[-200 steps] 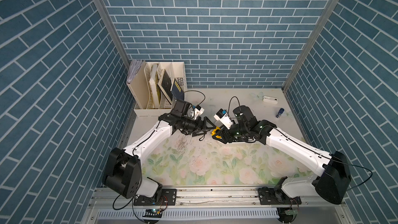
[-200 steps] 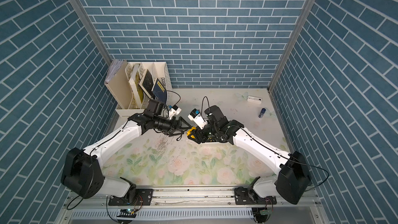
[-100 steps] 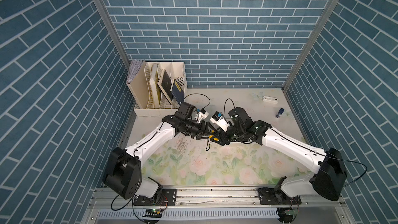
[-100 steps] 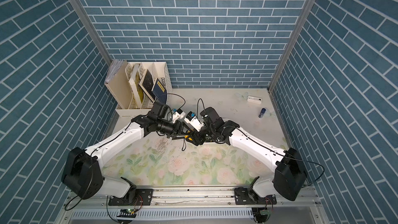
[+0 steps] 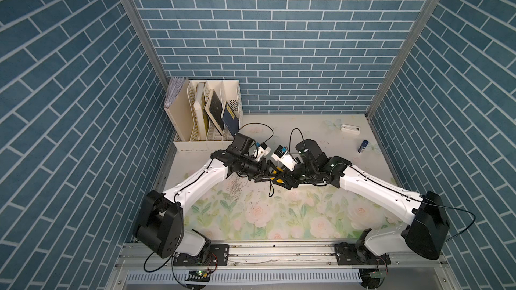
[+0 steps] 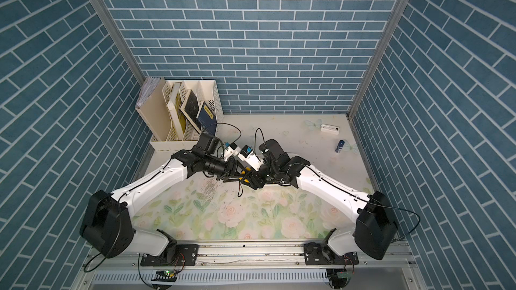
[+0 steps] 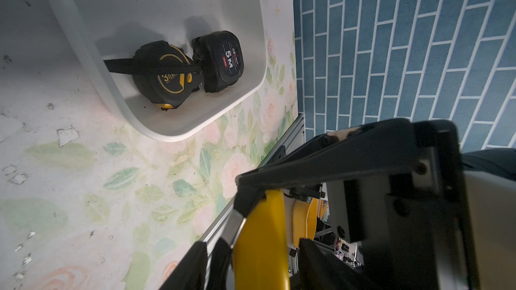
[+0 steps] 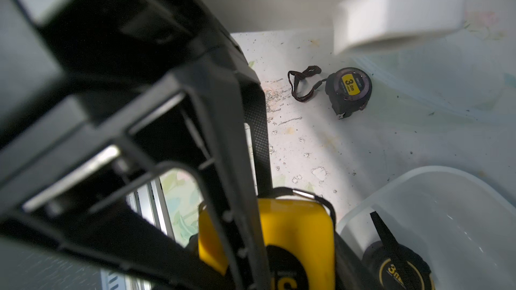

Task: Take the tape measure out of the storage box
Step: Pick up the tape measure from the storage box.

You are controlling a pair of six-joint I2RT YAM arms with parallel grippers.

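Note:
A yellow tape measure (image 5: 277,180) hangs above the table's middle, between both arms. My right gripper (image 5: 287,179) is shut on it. My left gripper (image 7: 251,242) has come in from the opposite side, and its fingers (image 7: 199,258) sit close against the yellow case (image 7: 259,246), closing on it. A black strap (image 5: 270,191) dangles below. The white storage box (image 7: 167,132) lies on the table just beyond and holds two more tape measures, a black-and-yellow one (image 7: 164,76) and a black one marked 5M (image 7: 220,62). In both top views the right arm hides most of the box.
A black tape measure with a yellow label (image 8: 349,89) lies loose on the table. A cream file organizer with books (image 5: 206,112) stands at the back left. A small white device (image 5: 350,129) and a blue bottle (image 5: 363,146) lie at the back right.
The two arms have drawn together over the table's middle. The left gripper, open before, has narrowed around the yellow tape measure that the right gripper keeps holding.

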